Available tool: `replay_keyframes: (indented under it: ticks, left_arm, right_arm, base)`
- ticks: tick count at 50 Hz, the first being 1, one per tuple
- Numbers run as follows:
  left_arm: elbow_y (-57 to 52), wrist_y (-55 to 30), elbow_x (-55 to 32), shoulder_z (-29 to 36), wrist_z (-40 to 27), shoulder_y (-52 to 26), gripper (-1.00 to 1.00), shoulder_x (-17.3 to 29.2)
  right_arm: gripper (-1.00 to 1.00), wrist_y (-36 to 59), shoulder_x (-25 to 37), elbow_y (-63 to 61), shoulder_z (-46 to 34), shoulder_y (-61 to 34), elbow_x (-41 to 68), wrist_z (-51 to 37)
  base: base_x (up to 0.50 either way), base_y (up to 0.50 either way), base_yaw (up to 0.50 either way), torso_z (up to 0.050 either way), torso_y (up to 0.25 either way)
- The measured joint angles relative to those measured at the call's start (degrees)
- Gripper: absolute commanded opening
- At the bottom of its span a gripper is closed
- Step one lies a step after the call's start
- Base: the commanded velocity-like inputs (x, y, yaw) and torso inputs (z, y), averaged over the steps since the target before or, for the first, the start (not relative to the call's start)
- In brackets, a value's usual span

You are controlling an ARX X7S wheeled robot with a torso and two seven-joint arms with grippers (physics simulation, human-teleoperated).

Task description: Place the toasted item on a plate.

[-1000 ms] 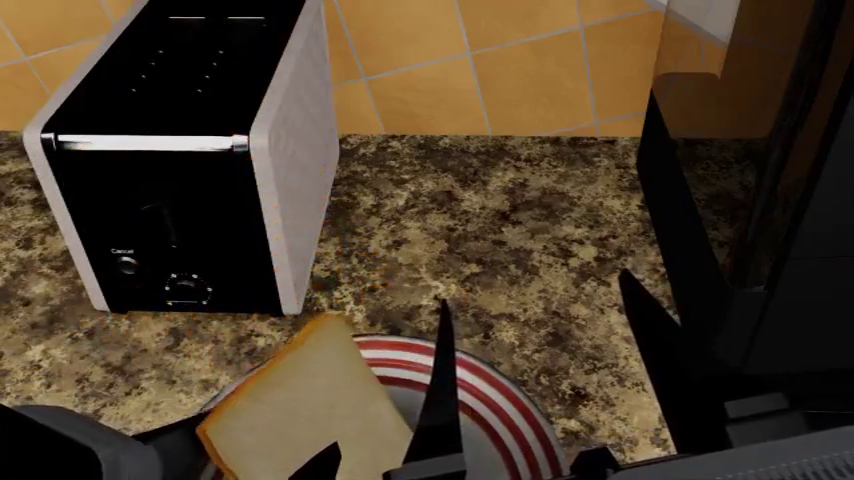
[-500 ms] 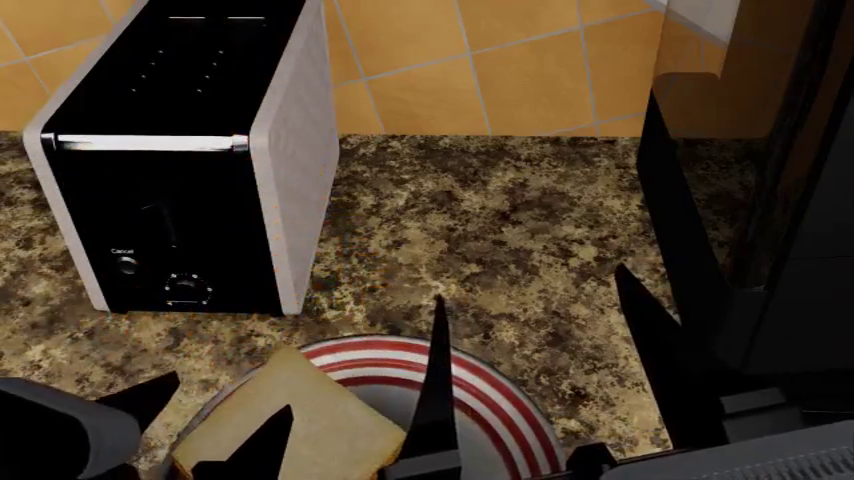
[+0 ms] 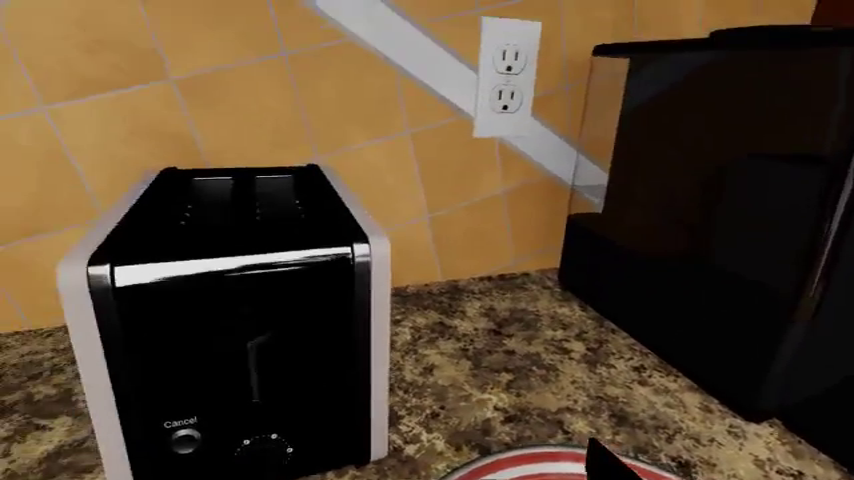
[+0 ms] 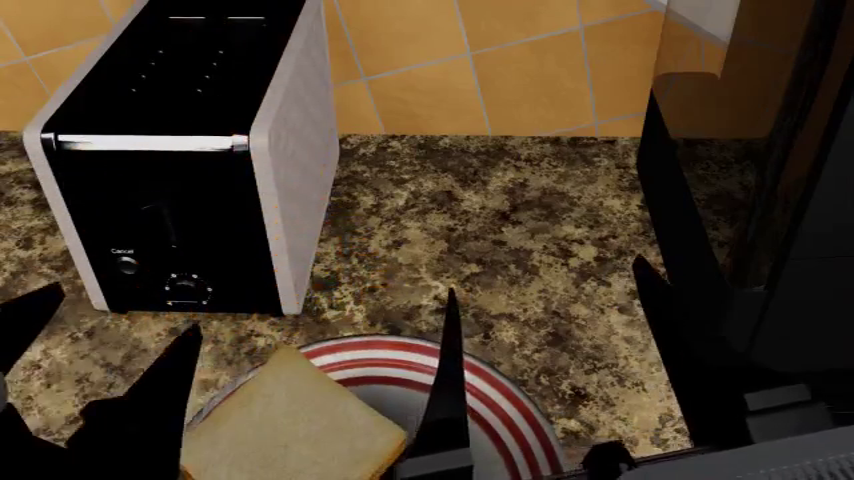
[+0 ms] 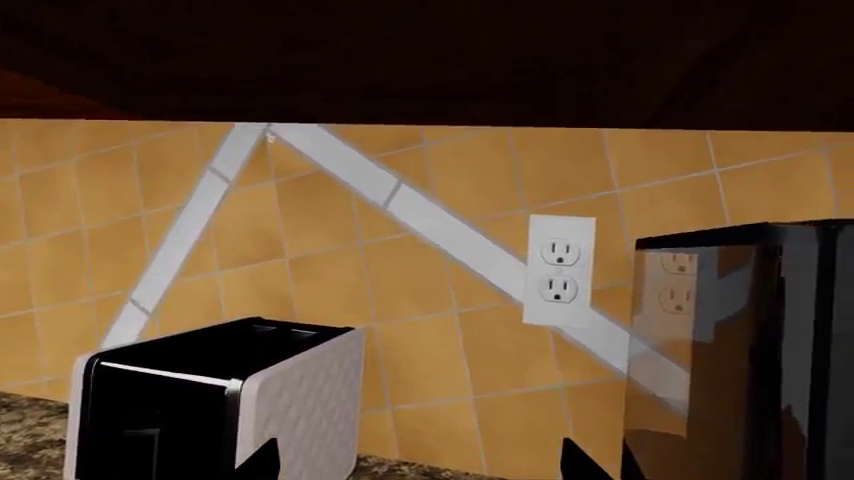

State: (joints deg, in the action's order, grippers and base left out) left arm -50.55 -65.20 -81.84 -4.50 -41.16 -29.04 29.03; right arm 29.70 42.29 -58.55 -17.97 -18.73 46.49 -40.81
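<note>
Toast lies flat on plate, just right of left pincer; pincer spread open, empty, clear of toast. Right pincer open, above plate.

countertop: set against a tiled wall. toaster: stood on the countertop at the left, back to the wall. coffee machine: stood at the right, well apart from the toaster. plate: laid on the countertop before the toaster, toward the near edge. toast slice: laid flat on the plate's left part. wall outlet: mounted on the wall between toaster and coffee machine, higher than the toaster.
</note>
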Motion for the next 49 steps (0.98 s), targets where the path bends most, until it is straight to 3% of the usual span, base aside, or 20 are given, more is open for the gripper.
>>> replay_keyframes:
  ticks: [7, 18, 30, 39, 49]
  left_arm:
    - [-0.7, 0.1, -6.2, -3.3, -5.0, -2.8, 1.0, 4.4]
    - [-1.5, 2.2, -15.5, -8.9, -12.0, -5.0, 1.0, 12.5]
    - [-2.4, 5.3, -25.1, -16.9, -17.0, -4.9, 1.0, 21.6]
    - [-1.8, 6.1, -29.6, -23.3, -18.6, -3.7, 1.0, 26.6]
    - [-0.3, 5.5, -34.8, -32.4, -20.3, -1.7, 1.0, 31.2]
  right_arm:
    - [1.0, -2.9, 7.2, -0.7, -4.2, -6.9, 5.7, -6.0]
    - [1.0, -13.2, 21.2, -1.2, -21.1, -24.9, 12.4, -16.0]
    - [1.0, -21.3, 34.8, -1.3, -37.6, -47.3, 20.0, -20.5]
    - [1.0, -22.7, 42.1, -1.3, -40.3, -58.3, 26.9, -20.6]
    - [1.0, -20.9, 45.7, -1.3, -38.7, -65.7, 33.6, -21.0]
  base:
    - [0.0, 0.0, 0.0, 0.0, 0.0]
    - [0.0, 0.0, 0.0, 0.0, 0.0]
    - [0.0, 0.0, 0.0, 0.0, 0.0]
    - [0.0, 0.0, 0.0, 0.0, 0.0]
    - [0.0, 0.0, 0.0, 0.0, 0.0]
